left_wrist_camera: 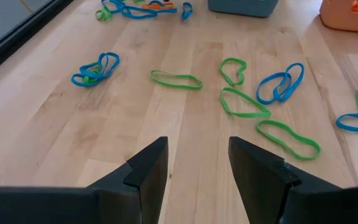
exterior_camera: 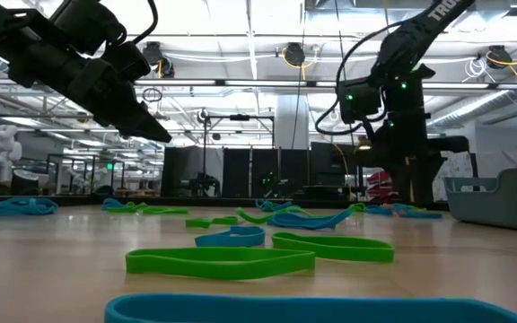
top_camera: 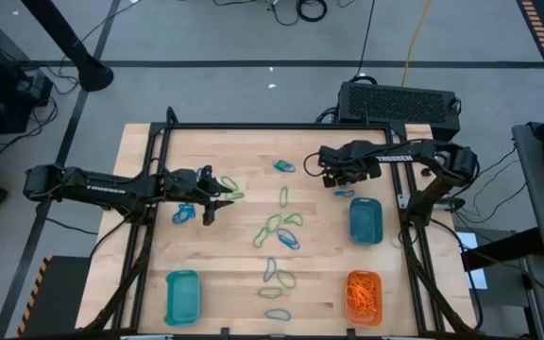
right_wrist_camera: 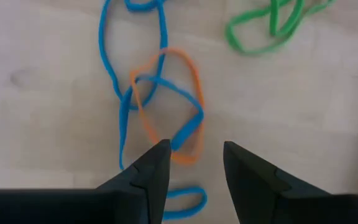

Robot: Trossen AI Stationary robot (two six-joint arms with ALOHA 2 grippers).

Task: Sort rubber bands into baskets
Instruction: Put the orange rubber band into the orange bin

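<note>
The right gripper (right_wrist_camera: 191, 163), fingers apart and empty, hangs just over an orange band (right_wrist_camera: 169, 99) tangled with blue bands (right_wrist_camera: 129, 81) at the table's one o'clock. Thin, limp and light, it probably drags its neighbours along; pinch the free orange arc. The left gripper (left_wrist_camera: 194, 165) waits open at nine o'clock.

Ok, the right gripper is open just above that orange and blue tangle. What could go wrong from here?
1. The orange band is interlaced with a blue band, so the right gripper may well lift both and drop mixed colours into one basket.
2. Its open fingers hang over the overlap, so a close there could snag only the blue.
3. The left gripper hovers open above bare wood; closing there would likely catch nothing.
</note>
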